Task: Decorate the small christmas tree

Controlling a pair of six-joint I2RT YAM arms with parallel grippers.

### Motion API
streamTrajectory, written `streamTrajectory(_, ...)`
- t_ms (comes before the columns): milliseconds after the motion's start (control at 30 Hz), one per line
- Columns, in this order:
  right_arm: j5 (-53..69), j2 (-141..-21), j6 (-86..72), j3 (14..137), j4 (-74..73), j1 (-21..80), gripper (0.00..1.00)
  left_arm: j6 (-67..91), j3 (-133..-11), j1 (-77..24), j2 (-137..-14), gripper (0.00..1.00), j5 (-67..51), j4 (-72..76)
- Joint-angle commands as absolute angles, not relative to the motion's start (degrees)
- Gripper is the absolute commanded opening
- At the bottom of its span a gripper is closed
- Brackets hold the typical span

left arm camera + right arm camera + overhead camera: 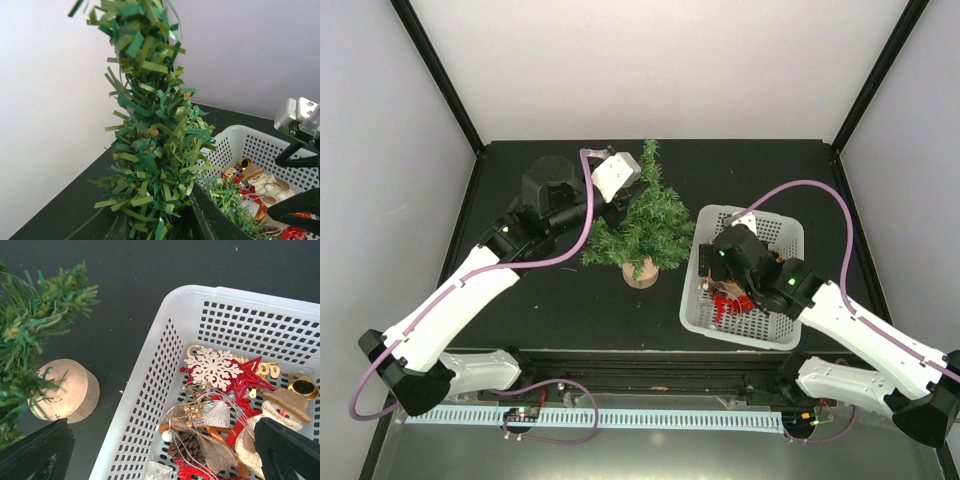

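Basket (150, 400) of ornaments (212, 367) lies under released right claw (160, 445); left claw (157, 222) straddles christmas tree (645, 225), grip unclear.

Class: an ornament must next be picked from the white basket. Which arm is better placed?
Right. The right end effector hangs open over the white basket, with ornaments beneath it; the left end effector is beside the small christmas tree.

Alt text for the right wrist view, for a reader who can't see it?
A white plastic basket holds ornaments: a pale snowflake, a red star, a pine cone and a snowman. Left of it on the dark table stands the small christmas tree on its wooden base. The right tool hangs open above.
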State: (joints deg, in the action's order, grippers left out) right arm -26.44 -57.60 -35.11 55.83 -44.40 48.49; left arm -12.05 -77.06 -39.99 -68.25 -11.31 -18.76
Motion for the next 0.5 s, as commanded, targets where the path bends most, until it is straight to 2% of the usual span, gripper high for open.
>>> streamTrajectory(0, -26.79, -57.92, -36.23, 56.01, -43.24, 48.22, 0.99, -13.27, -78.04, -40.45, -66.39, 0.26, -10.18, -13.74)
streamTrajectory(300, -27.51, -57.7, -35.61, 55.03, -42.34, 48.17, 0.99, -15.88, -76.51, -40.11, -62.71, 0.42, -6.1, -16.39)
streamTrajectory(467, -27.95, -58.36, -35.63, 55.28, -41.84, 48.23, 0.99, -17.08, -75.19, -39.39, -60.05, 0.65, -5.52, -19.3)
